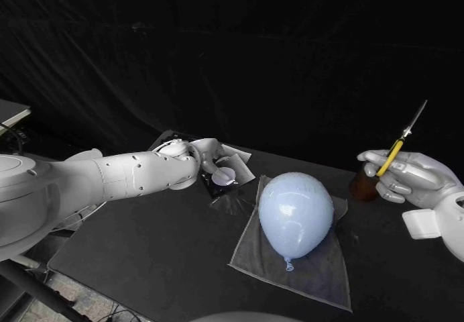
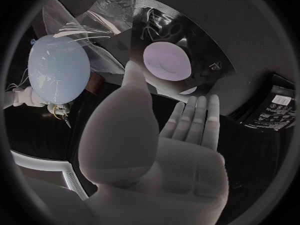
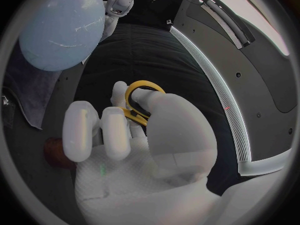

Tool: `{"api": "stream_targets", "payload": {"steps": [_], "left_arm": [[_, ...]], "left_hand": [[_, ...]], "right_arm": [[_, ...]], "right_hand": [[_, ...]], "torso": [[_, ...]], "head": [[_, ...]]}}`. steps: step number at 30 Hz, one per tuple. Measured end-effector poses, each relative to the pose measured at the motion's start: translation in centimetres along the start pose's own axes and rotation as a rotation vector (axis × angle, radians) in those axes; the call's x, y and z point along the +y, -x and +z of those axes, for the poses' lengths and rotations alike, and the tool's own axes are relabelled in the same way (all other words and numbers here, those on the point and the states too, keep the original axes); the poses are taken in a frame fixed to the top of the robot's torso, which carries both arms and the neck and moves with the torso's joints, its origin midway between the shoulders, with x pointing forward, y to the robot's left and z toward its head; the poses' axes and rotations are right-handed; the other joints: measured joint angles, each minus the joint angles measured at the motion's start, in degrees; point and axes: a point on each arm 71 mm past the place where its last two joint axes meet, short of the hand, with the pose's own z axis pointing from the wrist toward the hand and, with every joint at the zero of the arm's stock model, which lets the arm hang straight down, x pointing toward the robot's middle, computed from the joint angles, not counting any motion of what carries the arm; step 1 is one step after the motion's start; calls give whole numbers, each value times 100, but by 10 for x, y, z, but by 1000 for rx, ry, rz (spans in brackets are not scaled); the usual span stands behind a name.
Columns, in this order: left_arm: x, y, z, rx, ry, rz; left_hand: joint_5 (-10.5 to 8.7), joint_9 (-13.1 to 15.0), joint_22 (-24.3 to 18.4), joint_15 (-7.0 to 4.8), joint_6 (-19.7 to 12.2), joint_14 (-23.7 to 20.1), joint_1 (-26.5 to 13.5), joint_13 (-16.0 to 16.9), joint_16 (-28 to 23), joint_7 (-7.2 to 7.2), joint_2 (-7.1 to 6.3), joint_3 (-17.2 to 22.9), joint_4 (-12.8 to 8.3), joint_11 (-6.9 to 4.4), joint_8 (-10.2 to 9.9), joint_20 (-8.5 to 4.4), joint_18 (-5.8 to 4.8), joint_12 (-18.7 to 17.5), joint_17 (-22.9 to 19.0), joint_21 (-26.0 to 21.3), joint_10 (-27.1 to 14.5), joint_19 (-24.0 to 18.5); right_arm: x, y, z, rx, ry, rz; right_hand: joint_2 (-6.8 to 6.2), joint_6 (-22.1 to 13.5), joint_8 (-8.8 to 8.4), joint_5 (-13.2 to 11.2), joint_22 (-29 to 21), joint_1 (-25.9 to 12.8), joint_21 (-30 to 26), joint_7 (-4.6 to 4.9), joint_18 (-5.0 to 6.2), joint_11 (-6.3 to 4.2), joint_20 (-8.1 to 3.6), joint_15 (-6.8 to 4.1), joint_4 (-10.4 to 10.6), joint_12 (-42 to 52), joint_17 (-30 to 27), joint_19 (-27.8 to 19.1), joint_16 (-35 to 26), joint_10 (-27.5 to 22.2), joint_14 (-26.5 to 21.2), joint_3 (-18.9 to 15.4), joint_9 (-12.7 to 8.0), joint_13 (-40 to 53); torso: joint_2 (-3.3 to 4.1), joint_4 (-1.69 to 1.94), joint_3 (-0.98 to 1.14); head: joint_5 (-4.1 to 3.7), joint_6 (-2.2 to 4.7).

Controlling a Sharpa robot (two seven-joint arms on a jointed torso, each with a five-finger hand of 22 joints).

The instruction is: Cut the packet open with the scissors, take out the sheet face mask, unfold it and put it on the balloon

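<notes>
**Mia:** What is the robot doing now?

**Ben:** I think it is getting ready for the first job, cutting the packet [image 1: 230, 176] open. The right hand [image 1: 411, 178] is gripping the scissors [image 1: 404, 137] by their yellow handles. It is holding them up in the air with the blades pointing up.

**Mia:** Where is the packet sitting?

**Ben:** At the far side of the tabletop [image 1: 145, 255], right at the left hand [image 1: 198, 153]. It is dark and shiny, with a pale oval on it.

**Mia:** Is the left hand holding it?

**Ben:** I cannot tell. In the left wrist view the fingers [image 2: 194, 117] are stretching out straight and the thumb [image 2: 134, 100] is reaching up to the packet's edge. No picture is showing a real pinch.

**Mia:** So what is coming next?

**Ben:** I am guessing the mask is waiting inside. The scissors and the packet are well apart, and the balloon [image 1: 295, 211] is lying between them. The left hand is needing a firm hold, with one edge of the packet sticking out. The right hand is needing to bring the blades over and turn them to that edge. The sharp tips going past the balloon could pop it.

**Mia:** What is the balloon lying on?

**Ben:** A grey cloth [image 1: 319, 282] on the black tabletop. A brown thing [image 1: 365, 186] is standing just beside the right hand; I cannot tell what it is. A black curtain [image 1: 242, 67] is hanging behind everything.
</notes>
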Motion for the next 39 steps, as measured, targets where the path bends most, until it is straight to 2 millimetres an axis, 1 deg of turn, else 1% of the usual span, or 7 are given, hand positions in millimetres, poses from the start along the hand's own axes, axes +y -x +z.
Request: {"api": "stream_targets", "payload": {"steps": [10,16,19,21,26,28,39], "left_arm": [[-13,-9,1,8,19,29],[-20,-17,-3,26,29,48],[-22,-20,-6,34,37,64],[-23,-22,-7,38,42,76],[-22,-26,-10,40,60,118],[-21,-27,-10,40,65,133],[-19,-31,-8,30,82,219]], "left_hand": [[0,-162,-31,26,-481,-98,-209,36,1,-54,-42,0,0,25,-114,0,-87,34,6,-175,-225,-466],[0,-114,-29,27,-440,-98,-505,100,133,-65,-37,0,0,32,-110,-1,-176,200,57,-214,-232,-528],[0,167,-30,27,137,-98,-594,133,201,-22,-36,0,0,20,56,9,-176,300,81,-240,-220,-560],[0,225,-29,26,220,-98,-595,159,244,11,-37,0,0,20,100,-6,-175,350,106,-241,-220,-574],[0,285,-29,26,229,-98,-618,192,309,20,-60,0,0,6,135,-1,-177,411,142,-271,-251,-612],[0,300,-29,28,229,-141,-618,207,327,20,-60,0,0,22,160,-2,-268,432,162,-285,-344,-676],[23,347,-70,88,-52,-509,-618,273,427,-33,-60,1,0,74,202,8,-358,564,250,-414,-704,-1112]], "right_arm": [[-3,-1,0,5,-6,-12],[-4,0,-1,6,-7,-17],[-4,0,-2,5,-7,-20],[-5,1,-2,5,-8,-21],[-5,1,-3,5,-9,-25],[-5,1,-3,5,-9,-27],[-6,3,-4,4,-8,-35]], "right_hand": [[14,-8,-1,0,0,-14,-32,8,-1,0,0,0,-6,1,-17,-1,0,0,0,-7,14,-1],[14,-15,-1,0,-2,-14,-42,16,-2,0,0,0,-6,1,-24,-1,0,0,0,-8,15,-9],[14,-16,-5,0,-4,-14,-66,16,-3,0,0,0,-6,1,-21,-1,0,0,0,-8,15,-13],[14,-17,-6,0,-4,-14,-66,18,-3,0,0,0,-6,1,-19,-1,-1,0,0,-8,15,-14],[14,-21,-6,0,-4,-14,-67,22,-3,0,3,0,-5,1,-20,-5,-1,0,0,-10,14,-17],[14,-15,-6,0,-3,-14,-67,15,-4,0,21,1,-6,1,-25,-22,-1,0,0,-22,15,-18],[14,-6,14,0,0,-14,-68,6,-5,0,21,1,-6,1,-40,-22,-1,0,0,-24,28,-35]], "torso": [[-1,5,-3],[-3,8,-2],[-4,8,-2],[-5,9,0],[-5,13,1],[-5,11,1],[-1,8,-5]], "head": [[-32,11],[-48,0],[-56,-5],[-57,-6],[-62,-13],[-65,-14],[-82,-30]]}}
